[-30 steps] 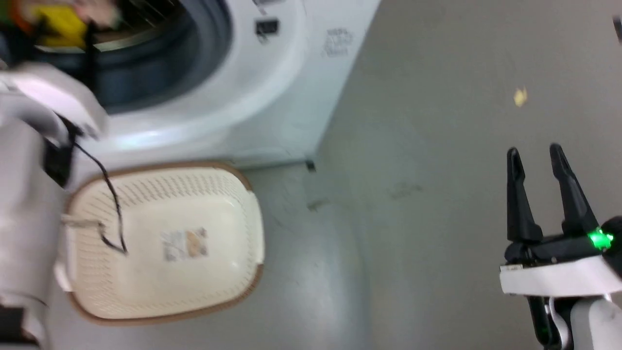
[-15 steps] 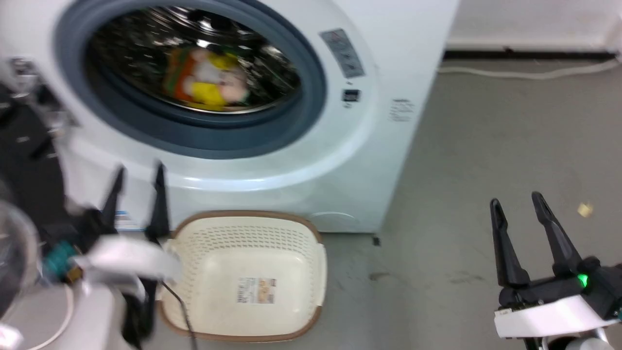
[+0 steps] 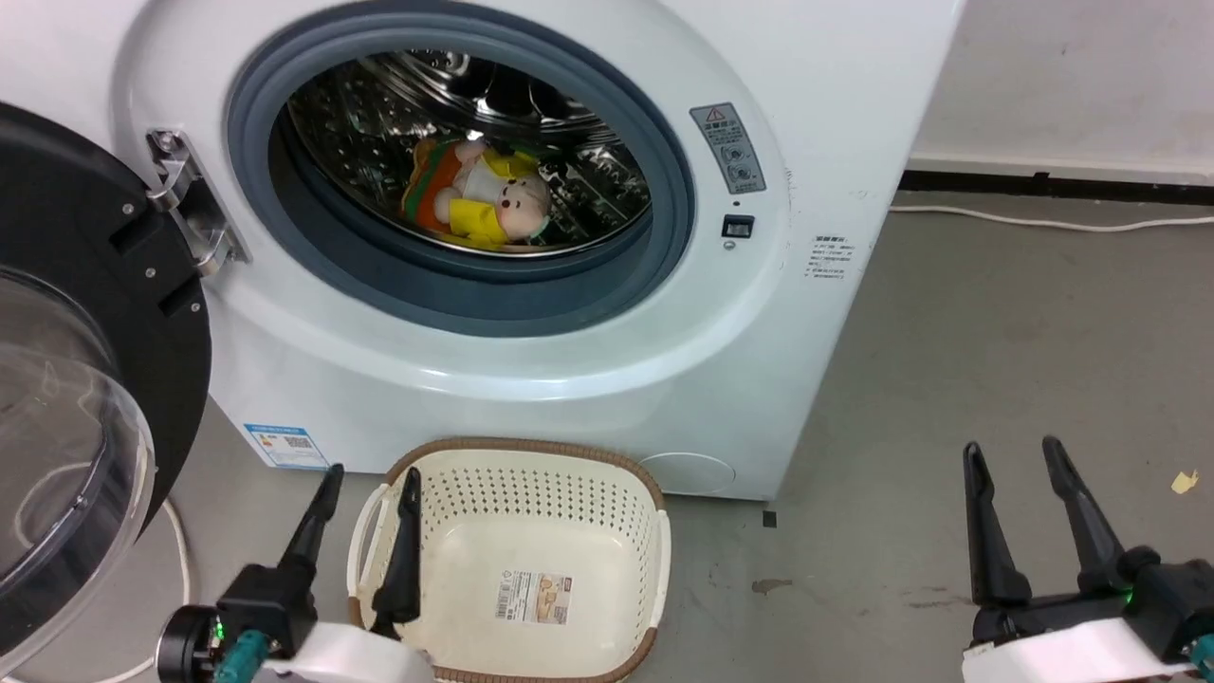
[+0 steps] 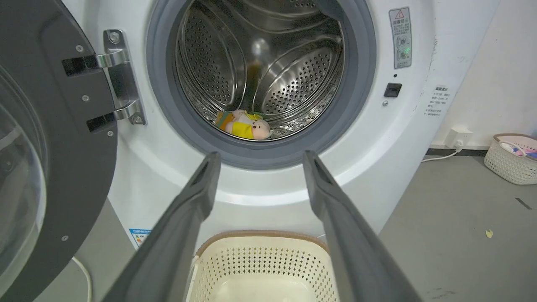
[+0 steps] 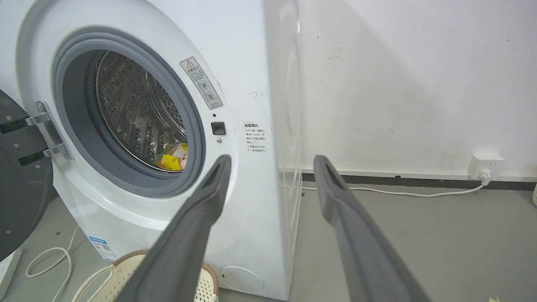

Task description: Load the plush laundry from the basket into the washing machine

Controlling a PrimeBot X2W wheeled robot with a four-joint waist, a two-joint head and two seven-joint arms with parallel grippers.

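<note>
Lying in the washing machine (image 3: 569, 379) drum, the plush laundry (image 3: 479, 204) sits up and ahead of the left gripper (image 3: 371, 474) and right gripper (image 3: 1011, 446) in the head view, both spread apart, holding nothing. The left wrist view puts it dead ahead of the fingertips, and the right wrist view puts it ahead and leftward. It is likely light, soft and squashy, so pinch its yellow middle.

The plush laundry (image 3: 479, 201) lies inside the washing machine (image 3: 531, 379) drum, door open, the basket (image 3: 531, 503) empty just below.
</note>
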